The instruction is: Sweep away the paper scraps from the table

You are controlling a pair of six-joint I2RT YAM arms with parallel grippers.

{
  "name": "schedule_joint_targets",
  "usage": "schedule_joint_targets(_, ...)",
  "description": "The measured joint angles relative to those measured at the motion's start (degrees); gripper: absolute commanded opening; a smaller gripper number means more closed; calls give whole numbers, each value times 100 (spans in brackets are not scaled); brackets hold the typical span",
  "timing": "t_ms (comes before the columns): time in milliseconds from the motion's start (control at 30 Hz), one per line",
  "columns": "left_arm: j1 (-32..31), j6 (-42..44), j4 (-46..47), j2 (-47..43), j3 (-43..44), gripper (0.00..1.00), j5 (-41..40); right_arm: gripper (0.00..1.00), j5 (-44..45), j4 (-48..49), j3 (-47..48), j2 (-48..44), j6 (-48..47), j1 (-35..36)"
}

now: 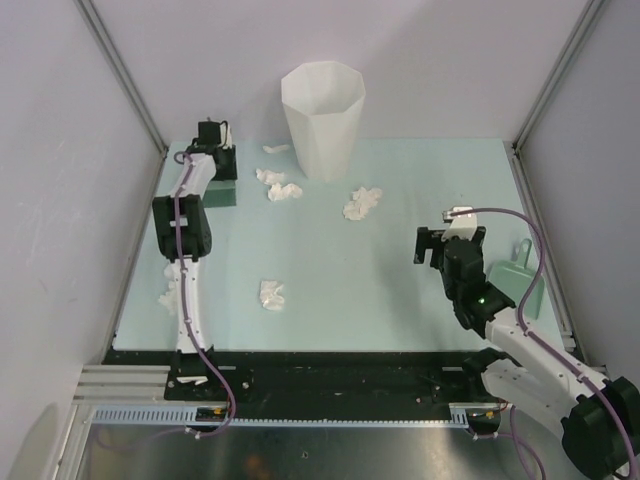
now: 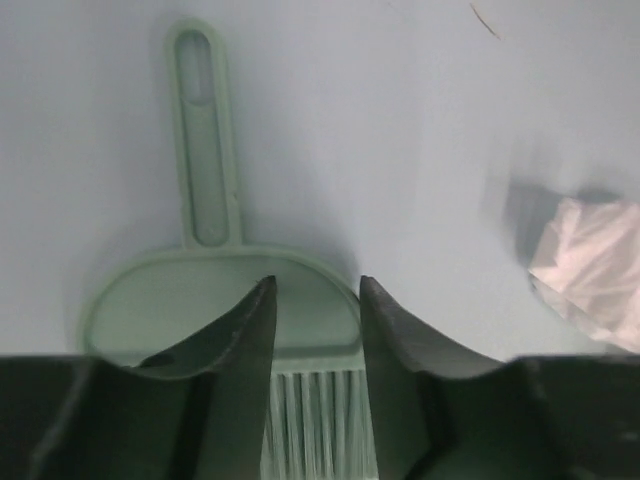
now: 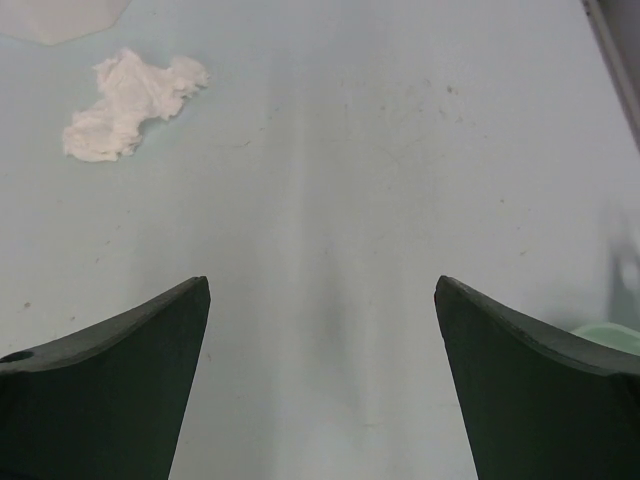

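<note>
Several crumpled white paper scraps lie on the mint-green table [image 1: 400,290]: three by the bin [image 1: 285,191], one in the middle back [image 1: 362,203], one near the front [image 1: 271,294], and one beside the left arm [image 1: 168,298]. My left gripper [image 1: 218,150] is at the far left, partly open over a green hand brush [image 1: 222,190]. In the left wrist view its tips [image 2: 313,285] overlap the brush head [image 2: 160,300], with bristles showing in the gap and a scrap [image 2: 590,270] to the right. My right gripper [image 1: 447,240] [image 3: 322,285] is wide open and empty over bare table, with a scrap [image 3: 130,100] far to its left.
A tall white faceted bin [image 1: 322,120] stands at the back centre. A green dustpan [image 1: 520,285] lies at the right edge beside the right arm, and its corner shows in the right wrist view [image 3: 610,335]. Walls and frame posts close in the table.
</note>
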Motion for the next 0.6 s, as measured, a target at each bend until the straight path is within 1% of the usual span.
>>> schedule_joint_targets(33, 0, -24, 44, -81, -140, 32, 92, 100, 74, -61, 33, -7, 22, -26)
schedule_joint_targets(67, 0, -26, 76, -149, -260, 26, 155, 100, 127, -116, 61, -7, 48, -59)
schedule_joint_targets(133, 0, -37, 146, -315, -546, 20, 280, 100, 227, -321, 144, -2, 155, -214)
schedule_joint_targets(167, -2, -37, 160, -385, -664, 15, 337, 100, 236, -450, 184, -2, 212, -337)
schedule_joint_targets(300, -2, -9, 179, -669, -1119, 16, 531, 100, 151, -879, 260, -15, 487, -896)
schedule_joint_targets(433, -15, 179, 245, -1180, -1950, 15, 719, 100, -9, -1200, 260, -136, 664, -1200)
schedule_joint_targets(533, -42, 391, 293, -1497, -2481, 1, 793, 100, -109, -1263, 262, -249, 710, -1266)
schedule_joint_targets(600, -57, 540, 367, -1698, -2815, 0, 894, 100, -166, -1279, 269, -291, 719, -1287)
